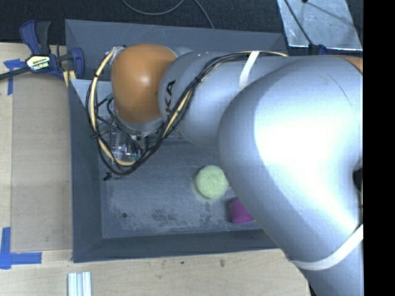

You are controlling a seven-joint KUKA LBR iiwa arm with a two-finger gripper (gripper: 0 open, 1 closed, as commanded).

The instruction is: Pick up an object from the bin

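My gripper [125, 148] hangs below the orange wrist cover, low over the left part of the bin floor near the left wall, ringed by cables. A pale green round ball [212, 182] rests on the floor right of the gripper, well apart from it. A small purple block [238, 211] lies near the front wall, partly hidden by the arm.
The large silver arm covers the right half and back of the bin. The bin's left wall stands close beside the gripper. Bare grey floor stretches from the gripper toward the front wall.
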